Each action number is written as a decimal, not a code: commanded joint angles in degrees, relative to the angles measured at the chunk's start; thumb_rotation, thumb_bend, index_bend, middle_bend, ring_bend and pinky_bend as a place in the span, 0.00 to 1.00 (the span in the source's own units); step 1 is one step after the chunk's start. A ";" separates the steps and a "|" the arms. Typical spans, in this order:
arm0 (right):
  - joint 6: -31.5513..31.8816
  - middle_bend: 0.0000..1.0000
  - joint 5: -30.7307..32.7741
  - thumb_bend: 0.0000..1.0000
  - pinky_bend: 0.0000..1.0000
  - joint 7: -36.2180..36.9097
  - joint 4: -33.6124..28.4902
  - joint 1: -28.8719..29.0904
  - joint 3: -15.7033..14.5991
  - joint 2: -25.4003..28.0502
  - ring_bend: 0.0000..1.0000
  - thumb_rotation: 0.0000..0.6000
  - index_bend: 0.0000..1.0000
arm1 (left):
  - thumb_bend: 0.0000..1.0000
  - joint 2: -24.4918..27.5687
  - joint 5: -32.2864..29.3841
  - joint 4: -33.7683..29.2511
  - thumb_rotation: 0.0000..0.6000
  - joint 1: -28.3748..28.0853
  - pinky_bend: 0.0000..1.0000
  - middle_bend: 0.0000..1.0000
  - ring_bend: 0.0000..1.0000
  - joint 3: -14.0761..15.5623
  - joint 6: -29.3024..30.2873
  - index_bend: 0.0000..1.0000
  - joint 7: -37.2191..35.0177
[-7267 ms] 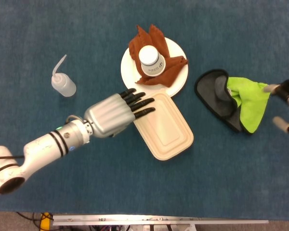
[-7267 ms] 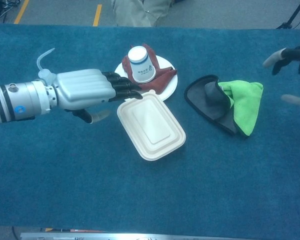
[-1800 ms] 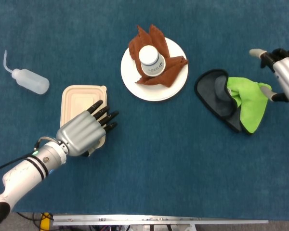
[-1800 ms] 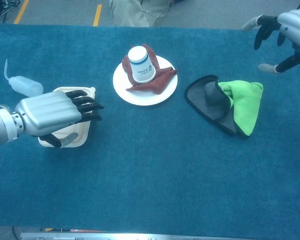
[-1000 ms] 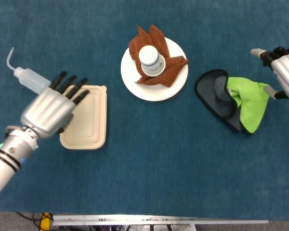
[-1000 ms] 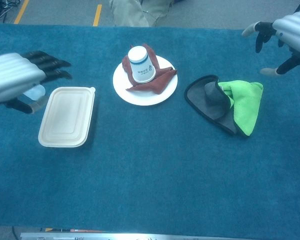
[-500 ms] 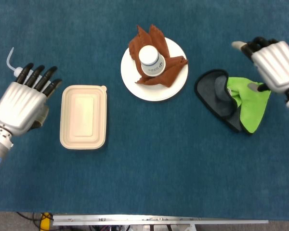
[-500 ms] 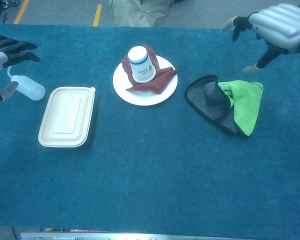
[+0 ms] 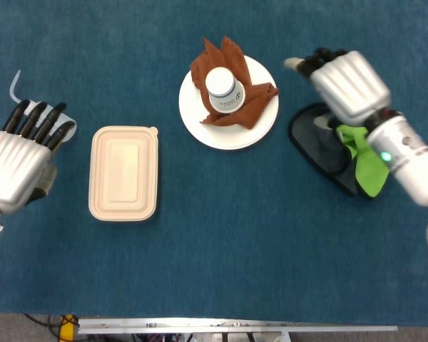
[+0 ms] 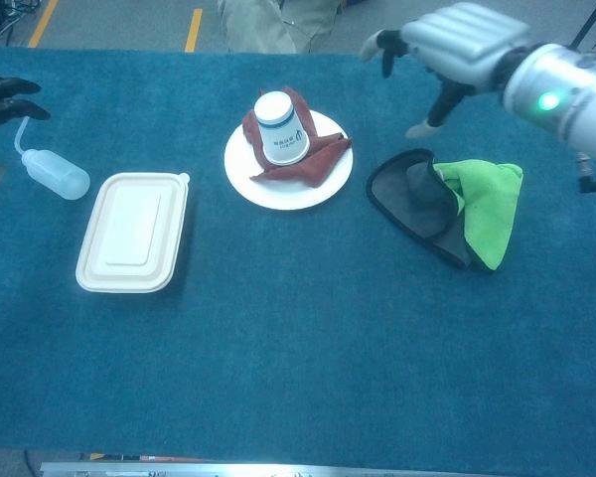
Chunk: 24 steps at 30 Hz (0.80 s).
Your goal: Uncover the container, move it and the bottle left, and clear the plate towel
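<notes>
Just right of my left hand [image 9: 14,167], whose fingers lie spread and hold nothing, sits the container [image 9: 123,173]; the bottle [image 10: 57,171] lies under its fingertips. My right hand [image 9: 346,84] hovers spread, empty, with the plate [image 9: 264,128], its brown towel [image 9: 255,101] and paper cup [image 9: 224,88] to its left.

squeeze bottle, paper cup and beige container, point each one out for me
squeeze bottle [image 10: 58,176], chest view, on its body
paper cup [image 9: 223,90], head view, on its upturned base
beige container [image 9: 123,173], head view, middle of its lid
</notes>
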 commanded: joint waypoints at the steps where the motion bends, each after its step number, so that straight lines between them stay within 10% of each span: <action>1: -0.77 0.33 4.47 0.00 0.39 -3.59 1.84 3.70 0.88 -3.37 0.22 1.00 0.19 | 0.56 0.97 0.98 -0.53 0.87 1.44 0.02 0.00 0.00 0.51 1.13 0.10 -0.37; 24: 3.83 0.30 22.38 0.00 0.30 -14.42 13.56 17.15 1.24 -18.16 0.19 1.00 0.18 | 0.56 4.65 6.99 -1.65 0.87 8.80 0.02 0.00 0.00 1.42 4.78 0.10 -2.71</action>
